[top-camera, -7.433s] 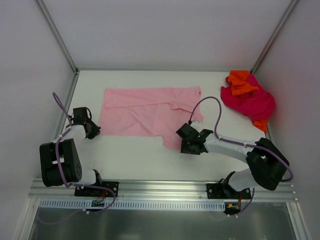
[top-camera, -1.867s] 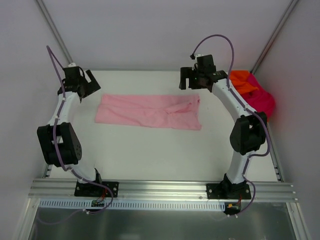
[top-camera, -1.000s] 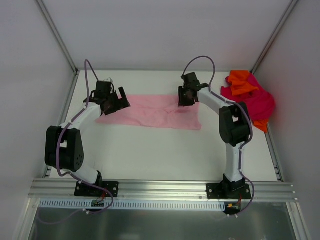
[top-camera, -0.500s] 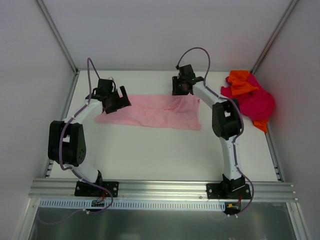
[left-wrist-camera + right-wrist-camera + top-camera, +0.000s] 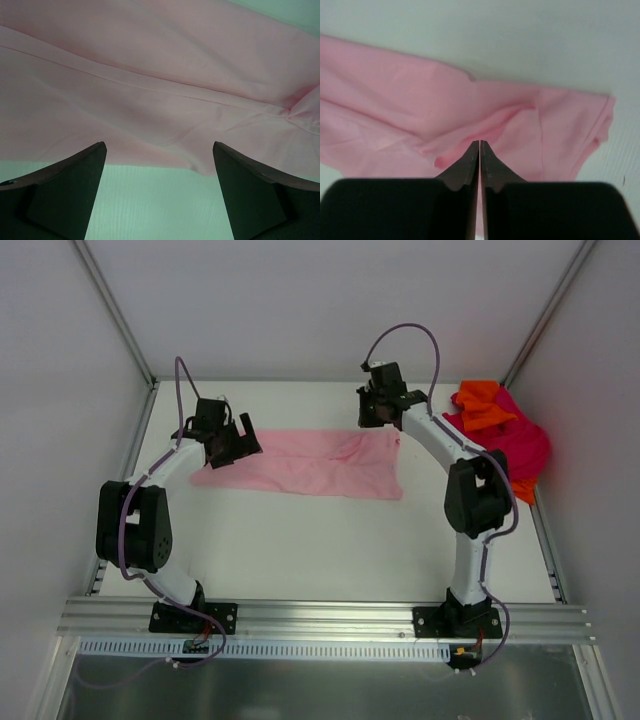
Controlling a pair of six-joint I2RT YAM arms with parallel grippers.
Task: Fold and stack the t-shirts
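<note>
The light pink t-shirt (image 5: 300,465) lies on the white table (image 5: 300,550) as a long band folded across the far half. The view from above shows this whole layout, which neither wrist camera does. It alone also shows the other two t-shirts, heaped together in the far right corner well apart from the pink one. There the orange t-shirt (image 5: 480,405) lies partly on top of the magenta-red t-shirt (image 5: 505,445).

From above, the left gripper (image 5: 240,445) sits at the band's left end and the right gripper (image 5: 372,415) at its far right corner. How the jaws stand is hard to read from there.

The wrist cameras show it. In the left wrist view the dark fingers (image 5: 65,195) stand wide apart, with nothing between them. Bare table shows between them, and the near edge of the pink cloth runs just ahead of the tips. A stitched seam crosses the cloth at a slant.

In the right wrist view the fingers (image 5: 462,172) are pressed together, leaving only a hairline slit. Their tips hover well above a raised ridge of pink cloth near the shirt's right end. No cloth is caught between them. This view also shows the hemmed right edge and the bare table beyond it.
</note>
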